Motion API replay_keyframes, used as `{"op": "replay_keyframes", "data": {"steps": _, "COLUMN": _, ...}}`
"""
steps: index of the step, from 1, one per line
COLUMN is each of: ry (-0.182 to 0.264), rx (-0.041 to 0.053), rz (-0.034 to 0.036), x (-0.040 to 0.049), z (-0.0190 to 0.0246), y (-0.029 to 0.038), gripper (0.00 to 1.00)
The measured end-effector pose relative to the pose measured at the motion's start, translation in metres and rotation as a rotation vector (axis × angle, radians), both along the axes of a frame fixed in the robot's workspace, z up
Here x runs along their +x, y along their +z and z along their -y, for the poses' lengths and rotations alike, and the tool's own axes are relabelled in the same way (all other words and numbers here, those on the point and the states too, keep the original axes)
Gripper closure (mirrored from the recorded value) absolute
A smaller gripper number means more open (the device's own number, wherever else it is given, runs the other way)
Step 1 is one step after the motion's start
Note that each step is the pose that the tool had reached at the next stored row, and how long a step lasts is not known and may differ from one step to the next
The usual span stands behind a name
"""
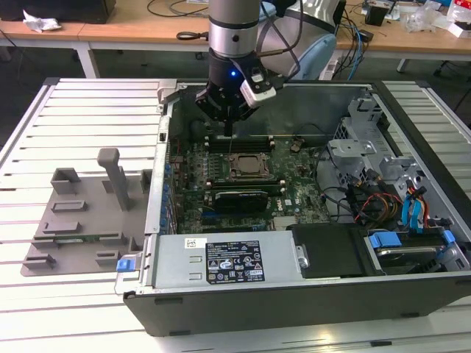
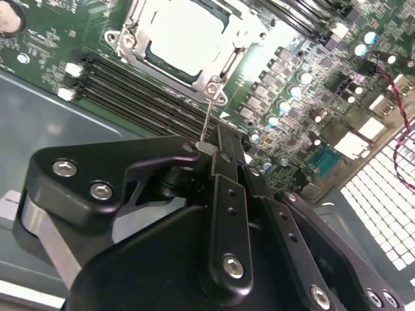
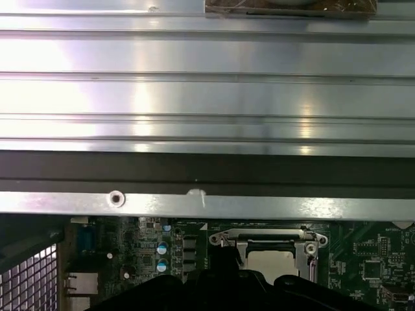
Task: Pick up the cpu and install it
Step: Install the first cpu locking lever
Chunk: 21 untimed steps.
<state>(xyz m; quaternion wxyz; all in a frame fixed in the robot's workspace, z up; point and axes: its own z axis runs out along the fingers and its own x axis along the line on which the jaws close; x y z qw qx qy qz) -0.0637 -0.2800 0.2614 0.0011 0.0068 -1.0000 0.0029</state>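
Cpu (image 2: 183, 40) seated in socket (image 2: 214, 83) below fingers (image 2: 224, 146).

The cpu (image 2: 187, 40) has a silvery-white top; the frame around it (image 2: 214, 83) is shiny grey metal; the board (image 1: 294, 193) is green; the gripper (image 1: 229, 118) is black; the tray (image 1: 81, 220) is plain grey; the table (image 1: 88, 132) has pale stripes.

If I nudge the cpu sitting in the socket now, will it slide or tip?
Probably neither: the cpu lies flat and low inside the metal socket frame, which surrounds it. Its smooth, bright metal top looks slippery, so a push would likely skid over it.
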Motion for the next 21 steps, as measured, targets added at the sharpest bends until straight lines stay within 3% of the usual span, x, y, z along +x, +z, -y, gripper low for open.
{"op": "replay_keyframes", "data": {"steps": 6, "ry": 0.000, "rx": 0.0002, "rz": 0.0001, "x": 0.0155, "z": 0.0000, "y": -0.0006, "gripper": 0.89}}
{"op": "replay_keyframes", "data": {"steps": 13, "ry": 0.000, "rx": -0.0001, "rz": -0.0008, "x": 0.0192, "z": 0.0000, "y": -0.0076, "gripper": 0.89}}
{"op": "replay_keyframes", "data": {"steps": 21, "ry": 0.000, "rx": 0.0000, "rz": -0.0008, "x": 0.0193, "z": 0.0000, "y": -0.0110, "gripper": 0.89}}
